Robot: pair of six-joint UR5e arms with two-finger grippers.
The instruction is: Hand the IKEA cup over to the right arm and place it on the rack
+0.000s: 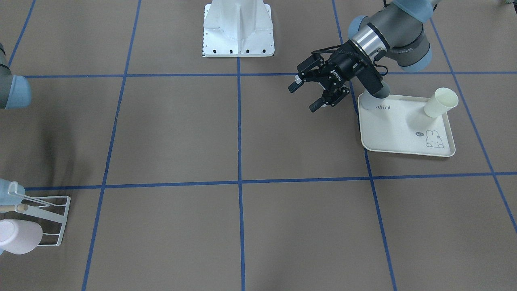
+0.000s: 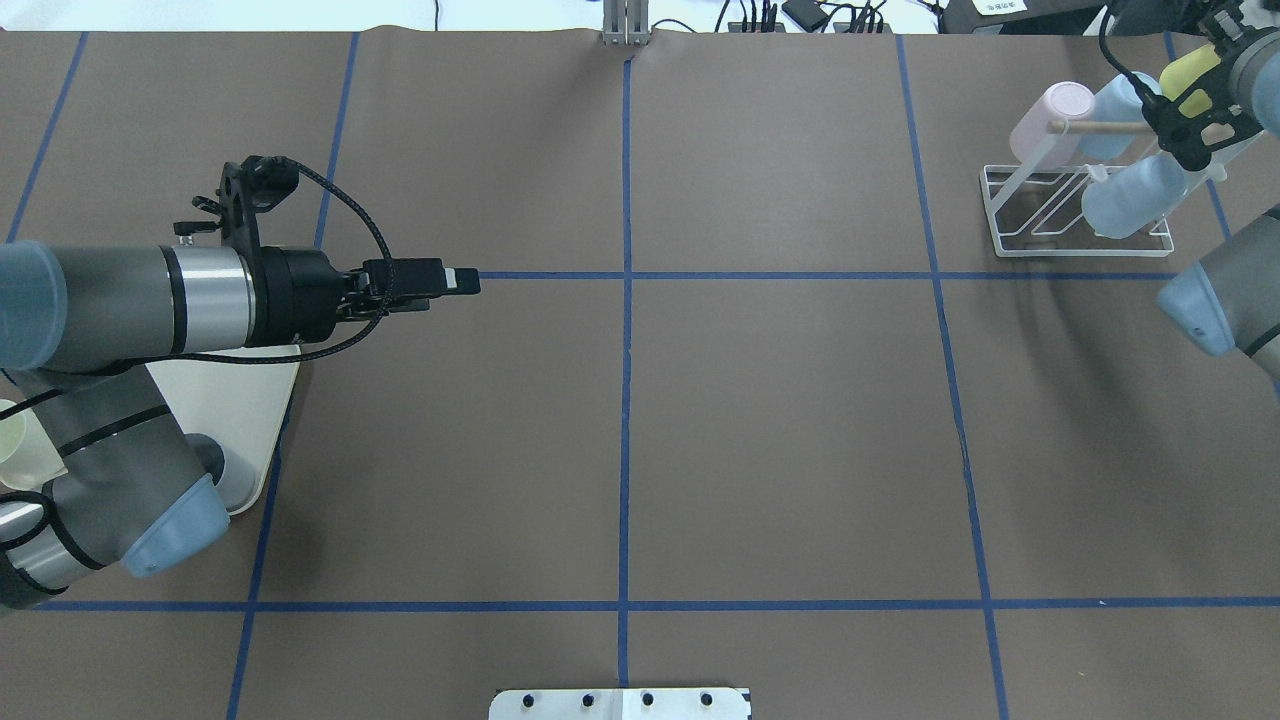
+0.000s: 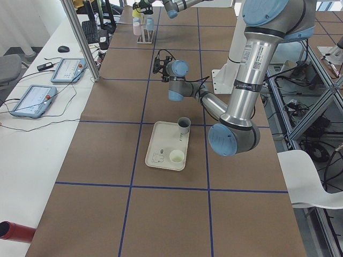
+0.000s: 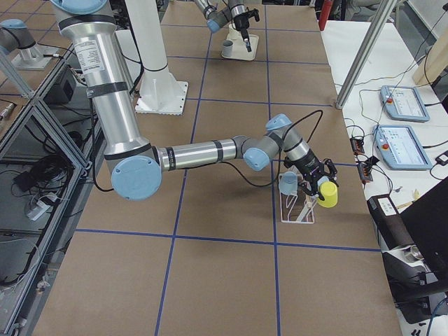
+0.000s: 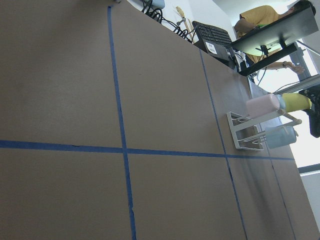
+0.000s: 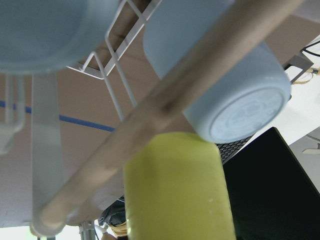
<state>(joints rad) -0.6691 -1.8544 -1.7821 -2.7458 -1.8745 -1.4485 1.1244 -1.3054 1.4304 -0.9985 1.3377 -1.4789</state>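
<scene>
Brown matte tabletop, gridded with blue tape, carries everything. Left arm's jaws gape wide and empty beside the glossy cream tray. Right arm reaches the white wire rack, jaws clamped on the smooth cylindrical yellow cup, just beside the wooden peg.

Tray and rack at opposite ends of the worktop

We found the tray at the robot's left end, two cups standing well apart on it, and the left gripper over bare worktop just inward of it. The rack stood far right, three other cups on it, and the right gripper held the IKEA cup beside its peg.
</scene>
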